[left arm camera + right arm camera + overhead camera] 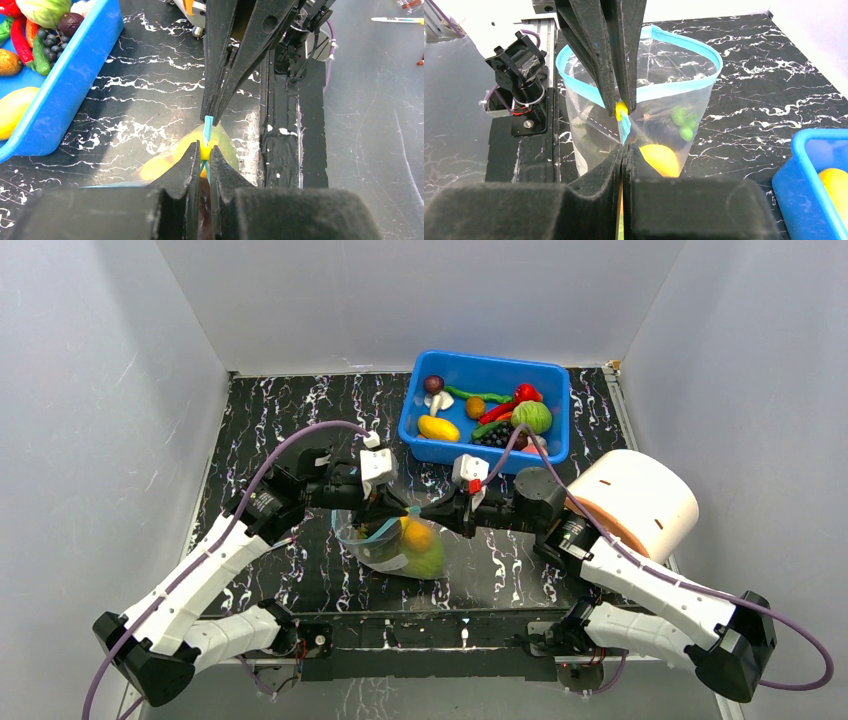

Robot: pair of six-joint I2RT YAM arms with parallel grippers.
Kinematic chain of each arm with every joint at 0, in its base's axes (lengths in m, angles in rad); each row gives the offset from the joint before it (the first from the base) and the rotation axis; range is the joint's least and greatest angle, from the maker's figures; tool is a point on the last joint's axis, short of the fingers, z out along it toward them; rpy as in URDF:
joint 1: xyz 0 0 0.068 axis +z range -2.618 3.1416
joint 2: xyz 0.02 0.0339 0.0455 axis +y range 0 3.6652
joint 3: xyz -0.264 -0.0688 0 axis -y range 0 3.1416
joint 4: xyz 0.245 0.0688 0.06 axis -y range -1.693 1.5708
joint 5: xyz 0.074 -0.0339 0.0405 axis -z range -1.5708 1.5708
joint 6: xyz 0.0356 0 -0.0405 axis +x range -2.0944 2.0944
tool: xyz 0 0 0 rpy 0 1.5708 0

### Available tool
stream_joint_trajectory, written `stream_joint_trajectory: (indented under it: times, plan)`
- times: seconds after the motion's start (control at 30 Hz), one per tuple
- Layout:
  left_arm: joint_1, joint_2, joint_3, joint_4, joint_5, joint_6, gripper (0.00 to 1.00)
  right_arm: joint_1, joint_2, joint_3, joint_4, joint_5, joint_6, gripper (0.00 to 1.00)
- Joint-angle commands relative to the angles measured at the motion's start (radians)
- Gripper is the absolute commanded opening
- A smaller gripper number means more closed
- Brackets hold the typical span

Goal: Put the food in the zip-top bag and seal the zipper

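Observation:
The clear zip-top bag (362,542) stands upright at the table's middle, between my two arms. It holds food: a yellow-orange piece (418,536) (659,157) and small green bits (681,122). Its teal zipper (674,90) still forms an open loop on the far side in the right wrist view. My left gripper (398,510) (204,152) is shut on the zipper's yellow slider. My right gripper (425,512) (623,149) is shut on the zipper strip, tip to tip with the left. A short pinched stretch of zipper runs between the two.
A blue bin (552,390) behind the bag holds more toy food, such as a green cabbage (532,416) and a yellow piece (438,428). A white cylinder (640,500) lies at the right. The black base rail (290,140) runs along the near edge.

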Motion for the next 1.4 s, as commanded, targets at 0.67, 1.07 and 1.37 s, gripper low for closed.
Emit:
stream_joint_trajectory:
  times: [0.67,1.07,1.37]
  plan:
    - [0.006,-0.021,-0.007,0.032,0.078,-0.014,0.00,-0.002,0.120,0.122,0.037,-0.097,-0.006,0.24]
    - [0.005,-0.027,0.011,-0.072,-0.030,0.047,0.00,-0.003,0.017,0.036,0.138,0.045,0.018,0.00]
    - [0.006,-0.033,0.016,-0.130,-0.102,0.077,0.00,-0.003,-0.016,0.022,0.108,0.059,0.019,0.00]
